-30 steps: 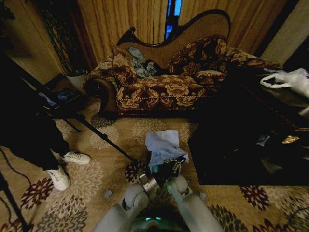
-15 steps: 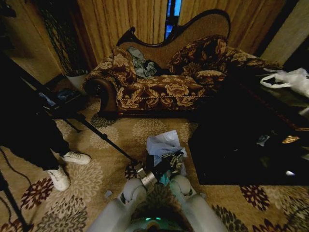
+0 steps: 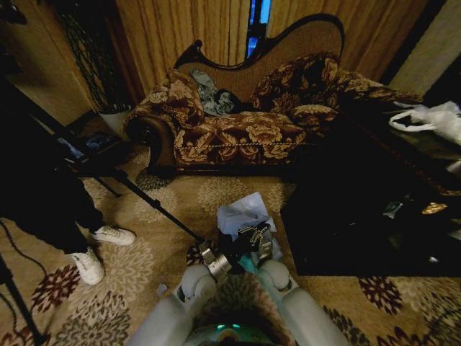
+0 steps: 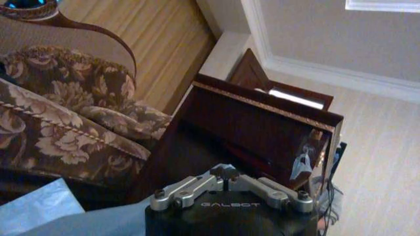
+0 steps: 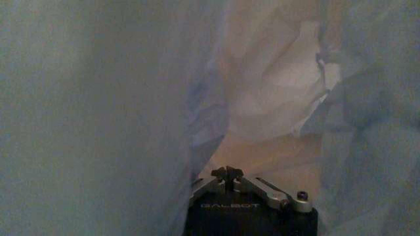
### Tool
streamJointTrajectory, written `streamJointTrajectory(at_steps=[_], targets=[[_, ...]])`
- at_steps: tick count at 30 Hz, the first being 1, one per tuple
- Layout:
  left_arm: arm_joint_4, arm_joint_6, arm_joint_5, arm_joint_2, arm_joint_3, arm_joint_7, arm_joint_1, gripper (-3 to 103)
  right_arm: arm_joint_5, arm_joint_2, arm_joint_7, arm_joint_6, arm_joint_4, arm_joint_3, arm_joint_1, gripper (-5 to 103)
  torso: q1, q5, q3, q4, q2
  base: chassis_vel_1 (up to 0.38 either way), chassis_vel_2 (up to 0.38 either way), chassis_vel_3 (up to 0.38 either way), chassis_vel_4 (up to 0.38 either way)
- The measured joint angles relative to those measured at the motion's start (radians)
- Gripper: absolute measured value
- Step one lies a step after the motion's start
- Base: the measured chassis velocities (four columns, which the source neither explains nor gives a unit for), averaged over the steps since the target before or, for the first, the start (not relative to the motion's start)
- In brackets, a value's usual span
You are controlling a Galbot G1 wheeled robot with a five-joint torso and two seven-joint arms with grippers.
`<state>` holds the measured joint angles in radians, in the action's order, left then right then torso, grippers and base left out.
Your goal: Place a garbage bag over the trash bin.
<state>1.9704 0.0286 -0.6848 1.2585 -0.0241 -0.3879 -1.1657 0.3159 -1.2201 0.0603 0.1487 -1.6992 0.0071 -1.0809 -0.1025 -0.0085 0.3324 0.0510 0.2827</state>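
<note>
Pale grey rounded arms, black wrist block lettered GALBOT, silver screwed linkages, green chest light

floral sofa point(image 3: 238, 115) | patterned carpet point(image 3: 144, 252) | gold curtains point(image 3: 180, 29)

One pale blue garbage bag point(image 3: 243, 213) is held crumpled above the carpet. Two robot arms reach toward it, each with one gripper: the left gripper point(image 3: 209, 257) and the right gripper point(image 3: 253, 238). One floral sofa point(image 3: 238, 130) stands behind. One black low table point(image 3: 360, 216) sits to the right, with one white plastic bag point(image 3: 428, 119) on it. Two white shoes point(image 3: 101, 249) stand on the carpet at left.
</note>
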Motion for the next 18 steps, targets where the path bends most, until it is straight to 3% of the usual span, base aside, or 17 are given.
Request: streamJointTrajectory(at_steps=[5, 12, 15, 18], targets=[[0.003, 0.001, -0.001, 0.007, 0.011, 0.0, -0.008, 0, -0.021, 0.045, -0.008, 0.062, -0.02, -0.036, 0.008, 0, 0.0, 0.0, 0.0, -0.0001, 0.0, 0.0, 0.0, 0.0, 0.0], [-0.005, 0.008, -0.023, 0.03, 0.057, 0.008, -0.015, 0, 0.021, 0.106, 0.024, 0.149, -0.037, -0.143, 0.071, 0, 0.0, -0.0001, 0.0, -0.0001, 0.0, 0.0, 0.0, 0.0, 0.0], [-0.024, 0.014, -0.044, 0.045, 0.085, 0.015, -0.007, 0, 0.039, 0.119, 0.04, 0.171, -0.022, -0.183, 0.113, 0, 0.0, -0.0001, 0.0, -0.0002, 0.0, 0.0, 0.0, 0.0, 0.0], [-0.054, 0.021, -0.119, 0.062, 0.113, 0.034, 0.015, 0, 0.107, 0.127, 0.088, 0.231, -0.008, -0.236, 0.177, 0, 0.0, 0.0, 0.0, -0.0002, 0.0, 0.0, 0.0, 0.0, 0.0]])
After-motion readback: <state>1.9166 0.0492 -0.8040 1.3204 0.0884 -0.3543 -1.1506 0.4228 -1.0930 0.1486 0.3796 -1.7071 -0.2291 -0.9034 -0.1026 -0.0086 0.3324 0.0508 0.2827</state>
